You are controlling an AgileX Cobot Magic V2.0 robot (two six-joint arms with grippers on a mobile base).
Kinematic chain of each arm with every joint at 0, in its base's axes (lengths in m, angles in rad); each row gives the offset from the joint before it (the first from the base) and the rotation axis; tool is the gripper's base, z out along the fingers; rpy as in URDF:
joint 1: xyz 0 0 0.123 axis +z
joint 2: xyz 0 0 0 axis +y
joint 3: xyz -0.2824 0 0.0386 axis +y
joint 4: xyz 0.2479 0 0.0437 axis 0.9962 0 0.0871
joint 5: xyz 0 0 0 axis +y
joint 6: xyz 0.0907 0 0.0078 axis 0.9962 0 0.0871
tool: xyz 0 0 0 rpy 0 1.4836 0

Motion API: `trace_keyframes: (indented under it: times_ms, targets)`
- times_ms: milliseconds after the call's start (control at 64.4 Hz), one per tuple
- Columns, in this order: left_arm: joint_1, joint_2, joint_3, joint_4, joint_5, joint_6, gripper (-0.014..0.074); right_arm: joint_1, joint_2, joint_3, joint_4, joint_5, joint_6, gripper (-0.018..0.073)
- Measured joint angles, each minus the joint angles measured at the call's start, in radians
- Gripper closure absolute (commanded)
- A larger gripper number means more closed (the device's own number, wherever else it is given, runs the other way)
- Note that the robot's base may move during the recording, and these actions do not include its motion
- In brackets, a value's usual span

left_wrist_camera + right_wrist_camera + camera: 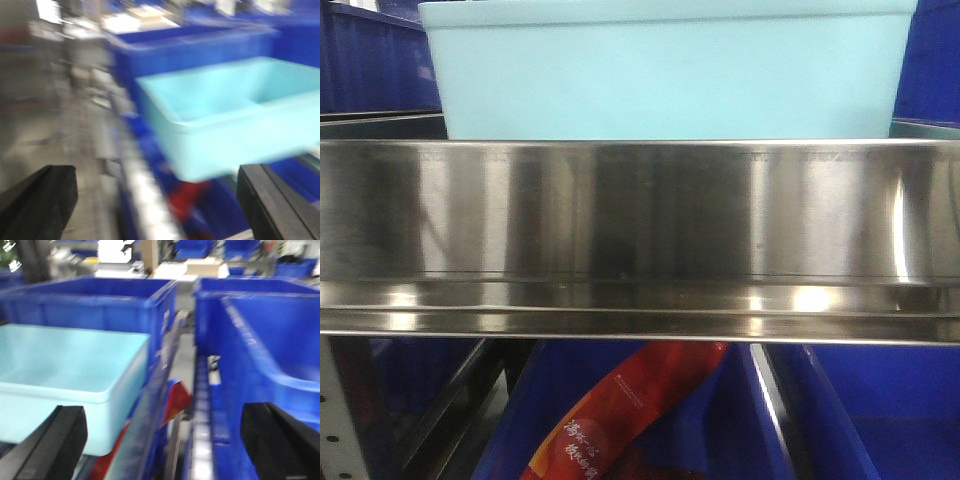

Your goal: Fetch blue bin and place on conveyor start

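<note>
The blue bin [665, 70], a pale aqua tub, stands on a shelf just behind a shiny steel rail [640, 235]. It looks empty inside in the left wrist view [235, 117] and the right wrist view [70, 375]. My left gripper [157, 200] is open and empty, near the bin's left corner and apart from it. My right gripper [162, 445] is open and empty, near the bin's right corner, with one finger [52, 445] in front of its wall. The conveyor start is out of view.
Dark blue crates stand behind the bin [90, 302] and to its right [270, 370]. Another blue crate [650, 420] on the shelf below holds a red packet [620, 420]. A shelf upright [340, 410] is at the lower left.
</note>
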Motion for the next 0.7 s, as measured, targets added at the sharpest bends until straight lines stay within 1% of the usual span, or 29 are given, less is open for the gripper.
trace_keyframes:
  times_ms: [47, 124, 202, 264, 372, 450, 543, 698]
  targets:
    - [-0.05, 0.069, -0.028, -0.006, 0.002, 0.002, 0.005, 0.025, 0.04, -0.015, 0.001, 0.005, -0.003, 0.0043]
    - [-0.112, 0.185, -0.086, -0.01, 0.006, 0.002, 0.005, 0.071, 0.111, -0.048, 0.004, 0.021, -0.003, 0.0043]
    - [-0.15, 0.313, -0.173, -0.022, 0.01, 0.002, 0.005, 0.106, 0.201, -0.108, 0.004, 0.049, -0.005, 0.0043]
    - [-0.159, 0.411, -0.255, -0.046, 0.025, 0.0, 0.005, 0.122, 0.284, -0.183, 0.004, 0.088, -0.005, 0.0043]
    - [-0.154, 0.573, -0.431, -0.056, 0.082, -0.012, 0.0055, 0.129, 0.421, -0.329, 0.005, 0.185, -0.006, 0.0043]
    - [-0.132, 0.685, -0.581, -0.056, 0.162, -0.065, 0.0083, 0.131, 0.538, -0.457, 0.005, 0.257, -0.003, 0.0043]
    - [-0.092, 0.809, -0.759, -0.04, 0.288, -0.114, 0.0118, 0.131, 0.666, -0.611, -0.001, 0.345, 0.047, 0.0043]
    - [-0.03, 0.998, -1.012, -0.026, 0.494, -0.13, 0.0132, 0.132, 0.857, -0.844, -0.08, 0.507, 0.148, 0.0043]
